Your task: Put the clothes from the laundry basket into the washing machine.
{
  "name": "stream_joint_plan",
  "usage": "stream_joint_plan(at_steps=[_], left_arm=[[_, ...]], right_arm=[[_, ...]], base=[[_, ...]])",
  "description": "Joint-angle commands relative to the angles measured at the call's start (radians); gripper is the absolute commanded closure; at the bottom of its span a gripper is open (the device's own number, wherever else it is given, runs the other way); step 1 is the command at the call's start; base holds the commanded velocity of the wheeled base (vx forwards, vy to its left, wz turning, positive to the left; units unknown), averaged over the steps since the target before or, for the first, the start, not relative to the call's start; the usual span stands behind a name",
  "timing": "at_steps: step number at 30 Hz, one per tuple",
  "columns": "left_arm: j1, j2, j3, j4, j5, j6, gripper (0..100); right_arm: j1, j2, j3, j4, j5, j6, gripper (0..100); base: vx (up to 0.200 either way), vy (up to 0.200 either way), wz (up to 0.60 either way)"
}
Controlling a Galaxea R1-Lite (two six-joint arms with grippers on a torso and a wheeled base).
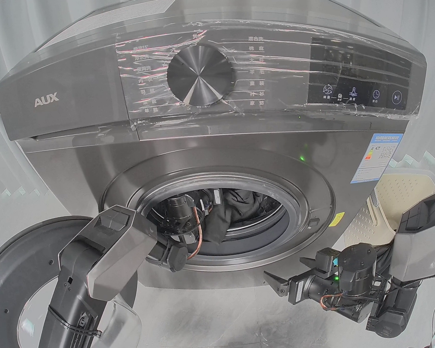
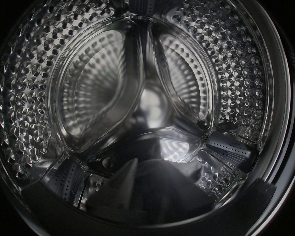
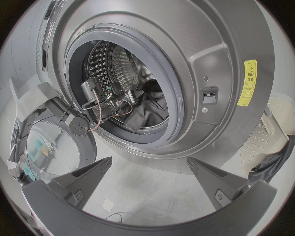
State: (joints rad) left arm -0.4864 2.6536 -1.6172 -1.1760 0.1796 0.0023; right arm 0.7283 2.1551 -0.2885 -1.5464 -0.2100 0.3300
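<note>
The grey washing machine (image 1: 214, 132) stands with its round door (image 1: 21, 277) swung open to the left. My left arm is through the opening, and my left gripper (image 3: 139, 95) sits inside the steel drum (image 2: 92, 86). It is opening at a black garment (image 1: 230, 208) that hangs over the drum's lower lip (image 3: 147, 112); the cloth (image 2: 159, 184) hides most of the fingers. My right gripper (image 3: 147, 167) stands open and holds nothing, low in front of the machine (image 1: 284, 272). The cream laundry basket (image 1: 408, 192) stands to the right, with dark clothing (image 3: 273, 163) hanging at its edge.
The open door's glass bowl (image 3: 52, 150) juts out low on the left beside my left arm. A latch (image 3: 209, 95) and a yellow sticker (image 3: 249, 83) sit on the machine's front right of the opening. Pale floor (image 1: 214, 322) lies below the machine.
</note>
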Motion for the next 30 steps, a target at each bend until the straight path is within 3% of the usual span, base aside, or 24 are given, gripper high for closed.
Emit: stream_joint_plan(at_steps=[1, 11, 19, 20, 30], left_arm=[[-0.014, -0.004, 0.042, -0.001, 0.0, -0.004, 0], [-0.057, -0.081, 0.296, 0.009, -0.061, 0.01, 0], [-0.051, -0.05, 0.339, 0.001, -0.083, 0.041, 0], [-0.049, -0.044, 0.335, -0.001, -0.083, 0.042, 100], [-0.047, -0.029, 0.244, -0.002, -0.072, 0.036, 100]], right_arm=[[0.0, 0.002, 0.0, -0.001, 0.0, 0.0, 0], [0.0, 0.002, 0.002, -0.001, 0.0, 0.0, 0], [0.002, 0.002, 0.002, -0.001, 0.0, 0.0, 0], [0.0, 0.002, 0.0, 0.0, 0.0, 0.0, 0], [0.002, 0.003, 0.0, -0.001, 0.0, 0.0, 0]], base=[[0.0, 0.0, 0.0], [0.0, 0.0, 0.0], [0.0, 0.0, 0.0], [0.0, 0.0, 0.0], [0.0, 0.0, 0.0]])
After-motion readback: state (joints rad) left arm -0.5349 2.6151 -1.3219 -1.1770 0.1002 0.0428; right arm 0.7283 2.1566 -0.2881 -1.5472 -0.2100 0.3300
